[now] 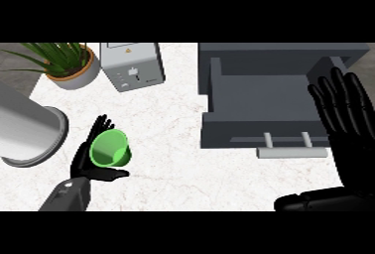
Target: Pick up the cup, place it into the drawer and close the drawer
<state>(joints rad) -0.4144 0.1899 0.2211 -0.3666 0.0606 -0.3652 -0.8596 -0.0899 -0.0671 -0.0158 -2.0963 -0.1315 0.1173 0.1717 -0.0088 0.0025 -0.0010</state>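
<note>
Green cup [110, 148] by the left hand [81, 166], open drawer [249, 131] beside the flat right hand [349, 130].

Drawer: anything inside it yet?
Nothing visible: the open drawer shows only bare grey floor. Its right edge is covered by the right hand, so that strip can't be checked. The cup sits by the left hand.

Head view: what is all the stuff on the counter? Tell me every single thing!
counter: one, white marble, under everything
cup: one, green, lower left, by the left hand
drawer: one, grey, open, upper right
handle: one, pale grey, on the drawer's front
plant: one, green leaves in a pale pot, top left
appliance: one, grey, right of the plant
cylinder: one, silver, left edge
left hand: one, black, lower left, open around the cup
right hand: one, black, open, fingers up, right edge
</note>
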